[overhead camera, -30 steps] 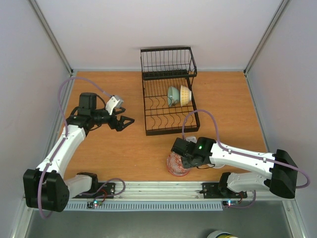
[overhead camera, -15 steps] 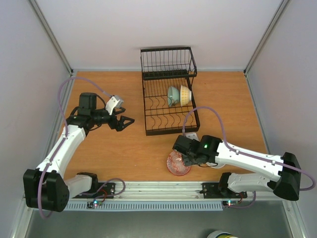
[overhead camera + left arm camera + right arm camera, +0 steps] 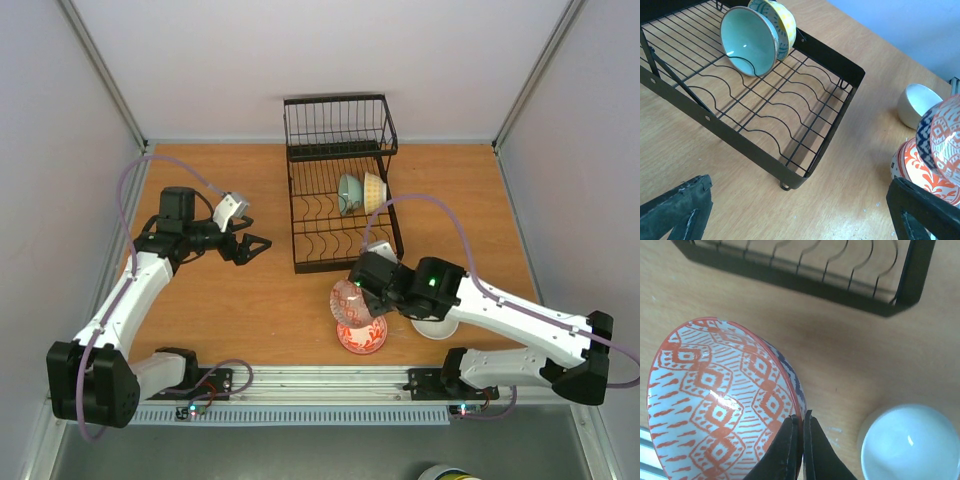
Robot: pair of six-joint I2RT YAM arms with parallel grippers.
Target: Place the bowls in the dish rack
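Observation:
My right gripper (image 3: 362,302) is shut on the rim of a red-patterned bowl (image 3: 346,300) with a dark blue outside, held tilted above the table; in the right wrist view the fingertips (image 3: 801,422) pinch its rim (image 3: 725,395). Below it a second red-patterned bowl (image 3: 362,338) sits on the table, and a plain white bowl (image 3: 437,328) stands to its right. The black dish rack (image 3: 305,222) holds a pale green bowl (image 3: 348,194) and a yellow-centred bowl (image 3: 374,190) on edge. My left gripper (image 3: 256,245) is open and empty, left of the rack.
The rack's upright basket section (image 3: 338,125) stands at the back. In the left wrist view the rack's near corner (image 3: 790,175) is close ahead, with the white bowl (image 3: 918,103) and both red bowls (image 3: 921,167) at the right. The right arm's cable (image 3: 420,205) arcs over the rack's right side.
My right gripper has lifted the red-patterned bowl off the one beneath it and moved back toward the rack. The white bowl has come into view. The left arm has not moved.

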